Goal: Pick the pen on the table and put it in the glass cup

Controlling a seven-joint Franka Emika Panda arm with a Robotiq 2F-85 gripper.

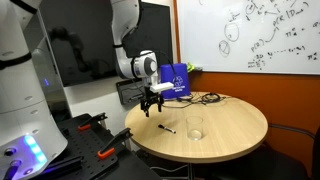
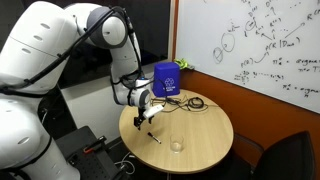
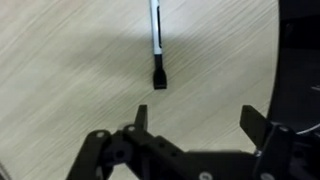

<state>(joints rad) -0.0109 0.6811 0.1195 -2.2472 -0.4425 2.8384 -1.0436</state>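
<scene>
The pen (image 3: 156, 45) lies flat on the round wood-grain table (image 1: 230, 128), black with a lighter barrel; it also shows in both exterior views (image 1: 166, 129) (image 2: 153, 138). The glass cup (image 1: 195, 129) stands upright to one side of the pen, also seen in the other exterior view (image 2: 176, 146). My gripper (image 3: 198, 123) is open and empty, hovering above the table near its edge (image 1: 151, 104) (image 2: 141, 117). In the wrist view the pen lies just beyond the fingertips, apart from them.
A blue box (image 1: 174, 80) stands at the table's back edge with black cables (image 1: 205, 98) beside it. Black and orange tools (image 1: 100, 140) lie on the black platform beside my base. A whiteboard (image 1: 260, 35) hangs behind. The table edge (image 3: 275, 60) runs near the gripper.
</scene>
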